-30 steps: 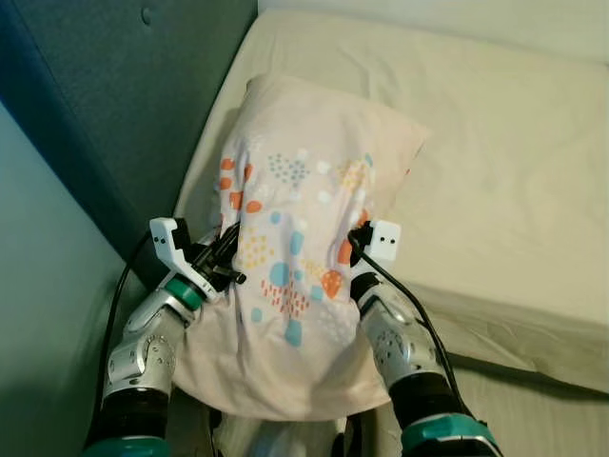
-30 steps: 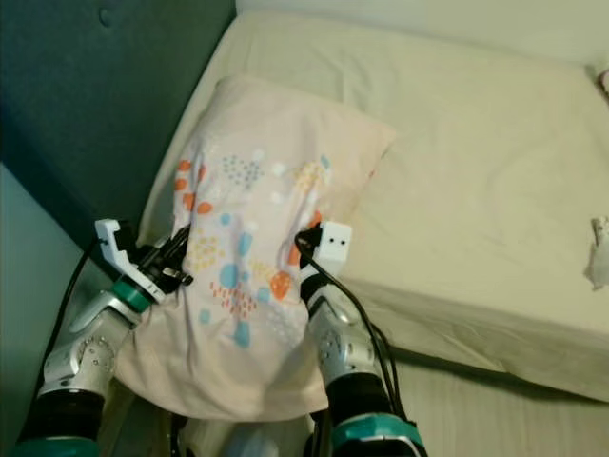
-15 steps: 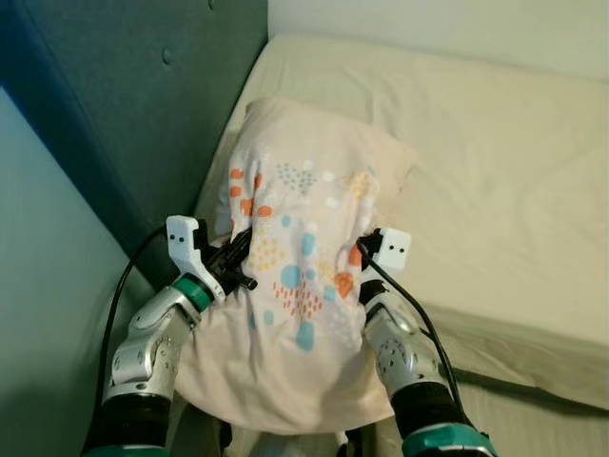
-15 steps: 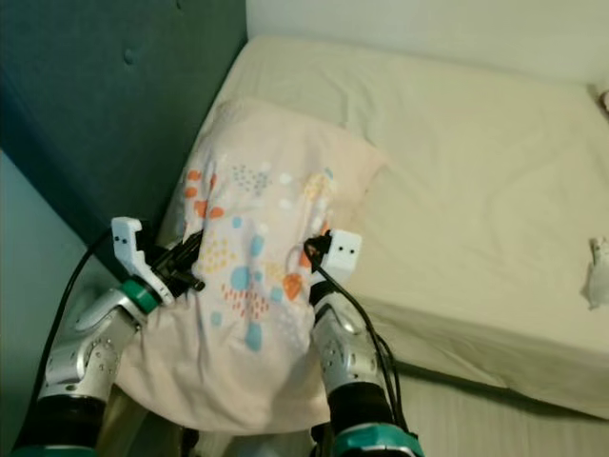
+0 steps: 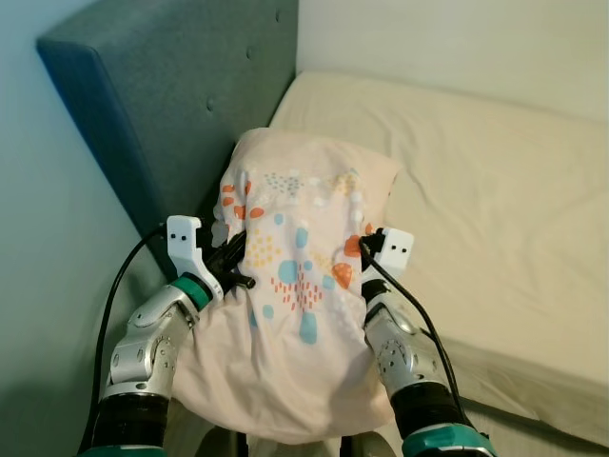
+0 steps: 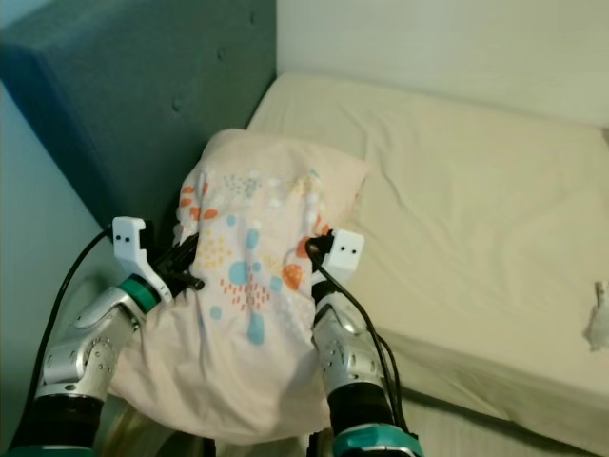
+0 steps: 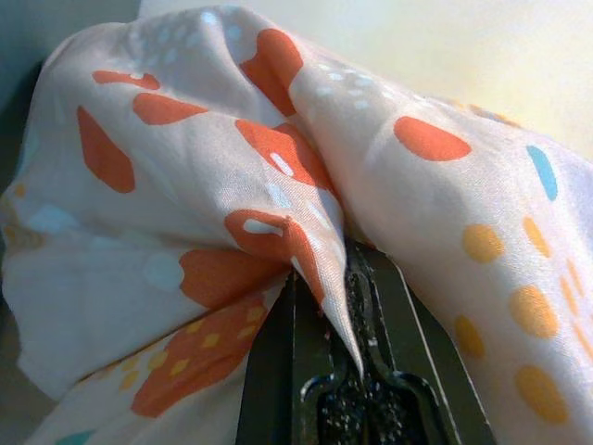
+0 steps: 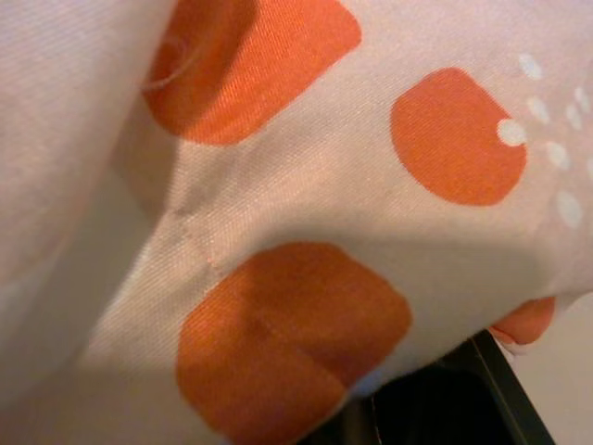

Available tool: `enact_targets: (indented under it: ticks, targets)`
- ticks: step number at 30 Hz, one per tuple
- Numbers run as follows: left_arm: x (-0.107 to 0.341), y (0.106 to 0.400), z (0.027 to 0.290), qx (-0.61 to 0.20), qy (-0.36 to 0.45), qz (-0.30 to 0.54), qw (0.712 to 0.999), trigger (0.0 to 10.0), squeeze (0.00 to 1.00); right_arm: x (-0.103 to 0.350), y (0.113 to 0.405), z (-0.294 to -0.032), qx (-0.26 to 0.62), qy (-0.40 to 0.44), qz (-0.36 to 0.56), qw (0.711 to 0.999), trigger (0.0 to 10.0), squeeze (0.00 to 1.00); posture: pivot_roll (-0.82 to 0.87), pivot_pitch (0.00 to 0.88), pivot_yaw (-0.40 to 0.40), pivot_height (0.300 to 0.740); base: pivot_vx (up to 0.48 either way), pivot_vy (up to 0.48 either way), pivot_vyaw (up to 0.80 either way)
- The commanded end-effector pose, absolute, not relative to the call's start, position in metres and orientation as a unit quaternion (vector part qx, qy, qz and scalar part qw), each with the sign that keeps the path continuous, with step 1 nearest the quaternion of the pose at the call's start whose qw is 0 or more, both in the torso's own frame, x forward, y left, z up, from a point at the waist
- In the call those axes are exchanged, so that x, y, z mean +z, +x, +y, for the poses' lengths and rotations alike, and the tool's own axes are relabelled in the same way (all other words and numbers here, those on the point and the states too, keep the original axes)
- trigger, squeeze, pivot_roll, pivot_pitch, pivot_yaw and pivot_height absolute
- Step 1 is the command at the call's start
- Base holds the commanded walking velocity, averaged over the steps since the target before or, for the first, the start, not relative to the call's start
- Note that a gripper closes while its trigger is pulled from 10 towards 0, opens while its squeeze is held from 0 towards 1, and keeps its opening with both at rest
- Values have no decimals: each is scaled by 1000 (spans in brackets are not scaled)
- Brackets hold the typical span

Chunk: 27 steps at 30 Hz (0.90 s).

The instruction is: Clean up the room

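Pinching pillow [image 5: 300, 286]: left gripper [image 5: 238, 269] fingers [image 7: 389, 315] closed on fold.

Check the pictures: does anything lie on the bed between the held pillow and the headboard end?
Nothing visible does. Both hands, left and right, grip the pillow; the mattress beside the headboard looks bare.

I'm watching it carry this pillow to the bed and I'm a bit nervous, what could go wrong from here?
1. The left gripper pinches only a thin fold of the pillow cover, so the fabric could slip out.
2. The pillow's lower half sags unsupported between the arms; if the right gripper loses its side, the pillow may drop short of the mattress.
3. The headboard stands close beside the left arm, which could brush it.
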<state>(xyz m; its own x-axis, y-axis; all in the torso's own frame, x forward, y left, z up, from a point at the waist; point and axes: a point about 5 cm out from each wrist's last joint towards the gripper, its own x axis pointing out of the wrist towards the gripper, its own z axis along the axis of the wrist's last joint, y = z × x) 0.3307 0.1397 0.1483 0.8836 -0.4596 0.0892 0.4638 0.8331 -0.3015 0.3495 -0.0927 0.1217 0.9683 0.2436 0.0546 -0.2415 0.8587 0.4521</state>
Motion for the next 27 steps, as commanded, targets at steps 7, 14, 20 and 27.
enact_targets:
  ticks: [7,14,20,27]
  targets:
    - [152,330,126,-271,-137,-6,953,10000,0,128,348,-82,142,241,-14,960,10000,0,165,75,59,732,0,0,0]
    - [152,330,128,-269,-129,-2,955,10000,0,124,347,-83,134,240,-9,961,10000,0,166,76,58,740,0,0,0]
    - [151,330,128,-263,-130,2,956,10000,0,121,347,-83,126,230,-1,965,10000,0,166,79,57,740,0,0,0]
    - [154,332,129,-259,-133,-1,957,10000,0,123,348,-79,137,230,4,964,10000,0,170,79,55,740,0,0,-114]
